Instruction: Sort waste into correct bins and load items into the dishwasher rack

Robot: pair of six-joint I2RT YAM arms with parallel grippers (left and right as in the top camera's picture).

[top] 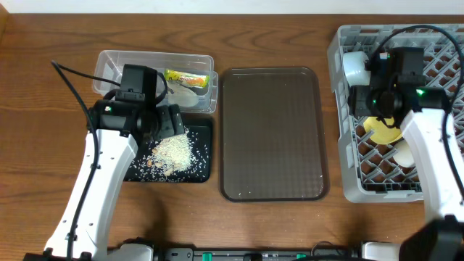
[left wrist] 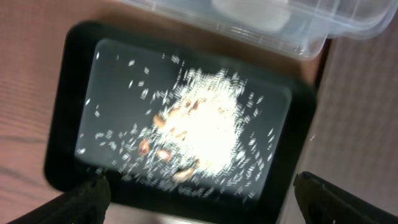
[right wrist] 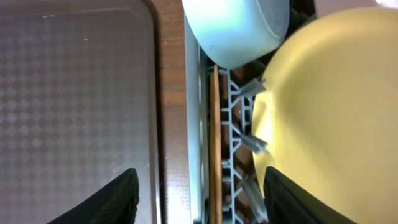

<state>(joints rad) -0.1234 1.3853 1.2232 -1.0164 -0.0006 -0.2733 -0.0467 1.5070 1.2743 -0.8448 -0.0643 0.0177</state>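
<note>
Black and shallow, the rectangular tray [left wrist: 68,93] lies under the left claw [left wrist: 202,186], whose two dark fingers [left wrist: 87,196] stand wide apart with nothing between them. White rice grains [left wrist: 214,124] are heaped in its middle and scattered outward. A few tan, bean-shaped bits [left wrist: 163,119] are mixed in.

Just behind it sits the clear plastic tub [top: 109,56], thin-walled with rounded corners. From overhead, the green snack wrapper [top: 185,75] and a crumpled clear wrapper [top: 192,90] lie inside it.

A dark-brown serving tray [top: 272,134] with a fine diamond-patterned surface rests on the wooden table [top: 43,109], between the bins and the grey lattice dishwasher rack [top: 346,174].

The right claw [right wrist: 200,186] hangs over the rack's left edge, fingers spread and empty. The right wrist view shows a light-blue bowl [right wrist: 236,28], the smooth round yellow plate [right wrist: 329,112] and a thin wooden chopstick [right wrist: 216,143] lying along the grid.
</note>
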